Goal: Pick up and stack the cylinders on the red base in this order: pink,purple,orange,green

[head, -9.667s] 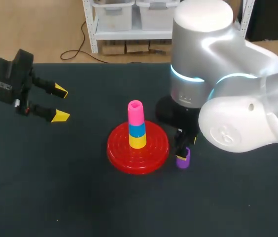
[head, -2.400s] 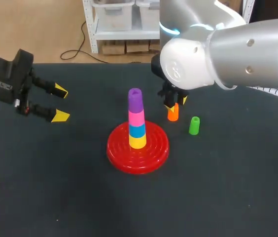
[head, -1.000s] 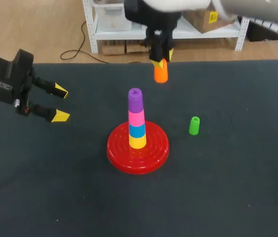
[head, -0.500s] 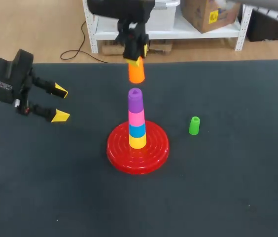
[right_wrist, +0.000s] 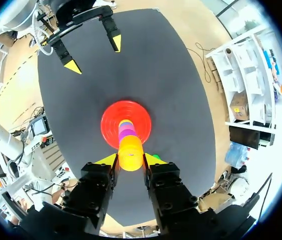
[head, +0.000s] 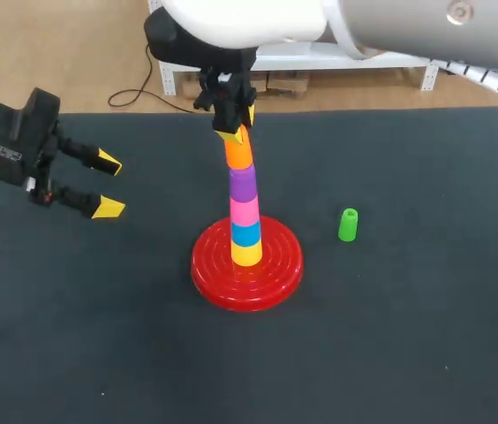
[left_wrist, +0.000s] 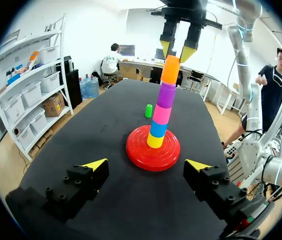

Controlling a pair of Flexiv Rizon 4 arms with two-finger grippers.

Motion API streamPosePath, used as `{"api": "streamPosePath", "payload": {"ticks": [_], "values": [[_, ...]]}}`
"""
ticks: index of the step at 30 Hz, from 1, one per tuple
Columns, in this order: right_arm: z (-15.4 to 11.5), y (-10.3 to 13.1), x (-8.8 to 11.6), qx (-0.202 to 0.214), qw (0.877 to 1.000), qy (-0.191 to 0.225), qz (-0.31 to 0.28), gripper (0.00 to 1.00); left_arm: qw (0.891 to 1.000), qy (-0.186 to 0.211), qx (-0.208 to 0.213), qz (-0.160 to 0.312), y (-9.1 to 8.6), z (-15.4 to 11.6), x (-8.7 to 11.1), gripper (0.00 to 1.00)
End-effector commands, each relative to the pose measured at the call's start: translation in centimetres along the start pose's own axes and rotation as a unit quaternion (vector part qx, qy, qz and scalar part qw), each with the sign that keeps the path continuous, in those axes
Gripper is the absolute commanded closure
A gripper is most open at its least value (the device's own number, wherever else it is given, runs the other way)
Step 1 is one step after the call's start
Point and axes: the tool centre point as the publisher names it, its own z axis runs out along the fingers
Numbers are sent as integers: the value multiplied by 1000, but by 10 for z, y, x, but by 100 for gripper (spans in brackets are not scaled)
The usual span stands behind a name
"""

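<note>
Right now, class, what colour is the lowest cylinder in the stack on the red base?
Yellow. The lowest cylinder shows best in the head view.

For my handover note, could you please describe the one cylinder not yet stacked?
Find the red base on the dark table, carrying the coloured stack. To its right the green cylinder stands upright alone, the only piece off the base.

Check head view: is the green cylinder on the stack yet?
No, the green cylinder stands alone on the table, off to the side of the red base.
</note>
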Motion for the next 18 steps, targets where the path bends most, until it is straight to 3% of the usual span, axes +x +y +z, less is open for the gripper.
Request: {"api": "streamPosePath", "payload": {"ticks": [1, 18], "values": [[4, -1, -1, -1, 1000, 1, 1, 100, 1000, -1, -1, 1, 0, 0, 1, 0], [10, 0, 7, -14, 1000, 3, 4, 100, 1000, -1, -1, 1, 0, 0, 1, 0]]}}
